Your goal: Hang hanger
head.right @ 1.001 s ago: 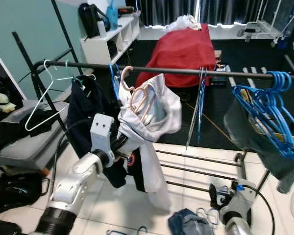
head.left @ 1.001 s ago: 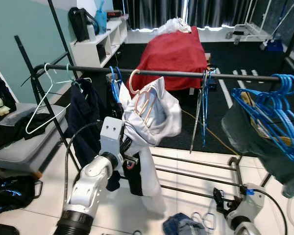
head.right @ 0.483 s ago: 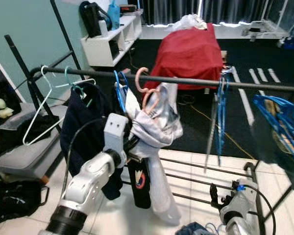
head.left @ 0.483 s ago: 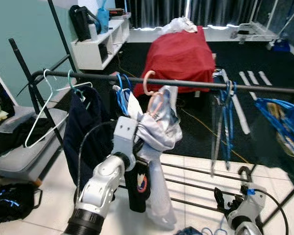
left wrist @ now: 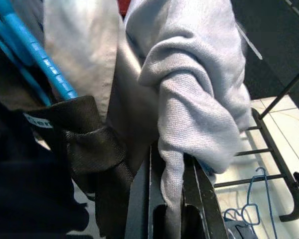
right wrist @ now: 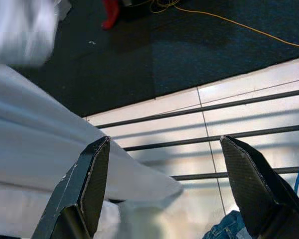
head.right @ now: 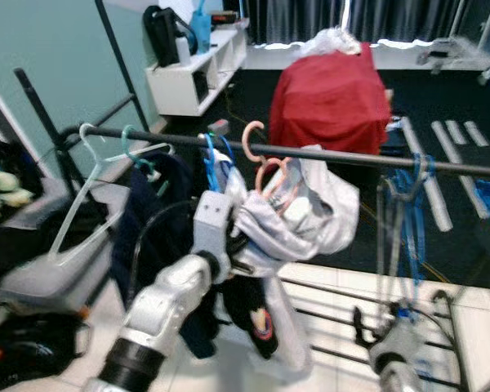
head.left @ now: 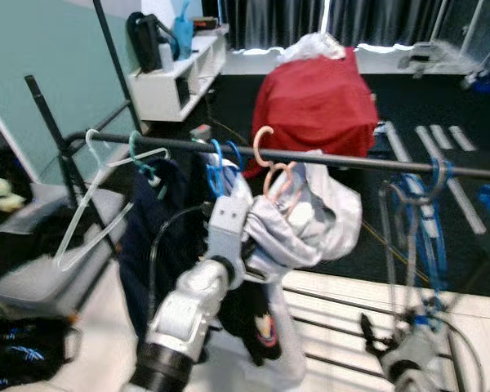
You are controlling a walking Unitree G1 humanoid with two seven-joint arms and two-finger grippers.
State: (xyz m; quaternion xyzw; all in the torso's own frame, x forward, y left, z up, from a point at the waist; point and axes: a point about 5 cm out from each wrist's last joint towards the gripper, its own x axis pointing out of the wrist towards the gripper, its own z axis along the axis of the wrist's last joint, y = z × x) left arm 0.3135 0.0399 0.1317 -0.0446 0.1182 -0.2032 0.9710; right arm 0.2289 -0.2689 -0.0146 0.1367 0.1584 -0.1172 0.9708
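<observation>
Since the frame before, the pink hanger (head.left: 271, 163) and its grey top (head.left: 306, 216) sit further right in the head views, but the whole room has slid too, so the camera has turned. The top now bunches out wider on the right side.

The hanger's hook is in front of the black rail (head.left: 351, 162), and the top hangs from it in a big crumpled bundle. The left gripper (left wrist: 170, 199) is raised just under the rail, by the lower left part of the top. Its two black fingers are nearly closed and pinch a fold of grey cloth between them. A dark top with a round badge (head.left: 261, 322) hangs down just beside the left arm.

Blue hangers (head.left: 220, 163) hang on the rail just left of the pink one. Further left are a teal hanger (head.left: 143, 155) with a dark coat (head.left: 159, 237) and a bare white hanger (head.left: 90, 208). More blue hangers (head.left: 425, 196) hang to the right.

The right gripper (right wrist: 164, 184) is low, near the floor, with its fingers spread wide and nothing between them. Under it are the rack's bottom bars (right wrist: 204, 132) and white tiles (right wrist: 249, 112).

Behind the rail is something covered by a red cloth (head.left: 314, 98). A white shelf (head.left: 175, 77) stands by the teal wall (head.left: 41, 65).
</observation>
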